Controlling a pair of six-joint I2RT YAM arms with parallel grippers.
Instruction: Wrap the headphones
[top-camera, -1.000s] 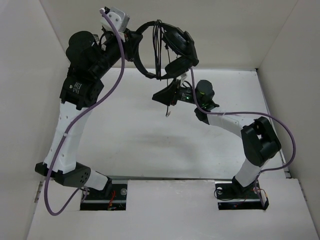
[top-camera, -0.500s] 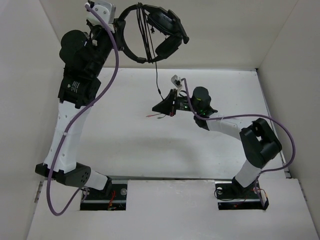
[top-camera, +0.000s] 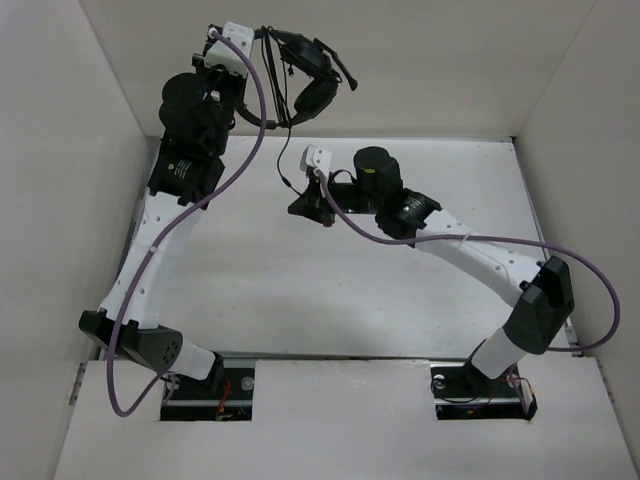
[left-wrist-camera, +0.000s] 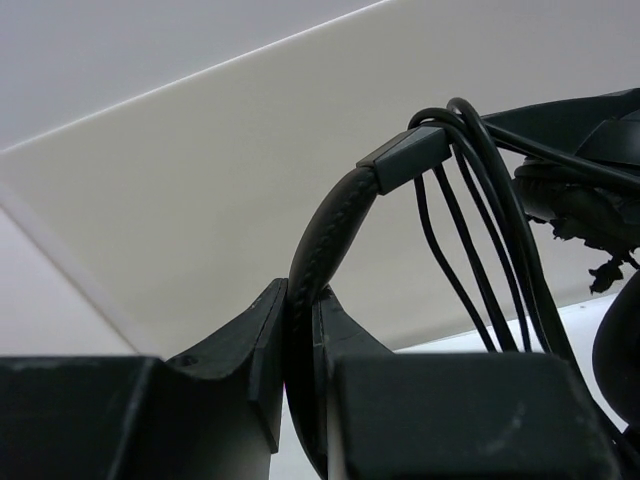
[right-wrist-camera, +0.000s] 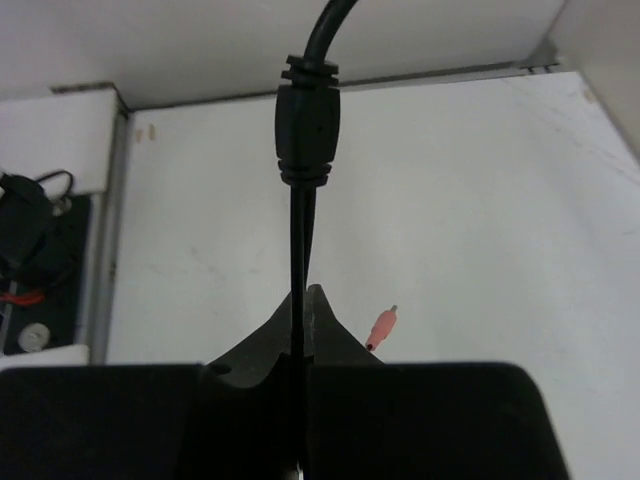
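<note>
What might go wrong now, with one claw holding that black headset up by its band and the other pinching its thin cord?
1. The left gripper pinches only the thin padded band of the black headset; a hard tug might twist it free.
2. The right gripper clamps the thin black cable near its moulded block; pulling too far may strain the cord there.
3. The cable loops on the band look loose and may slide off.
</note>
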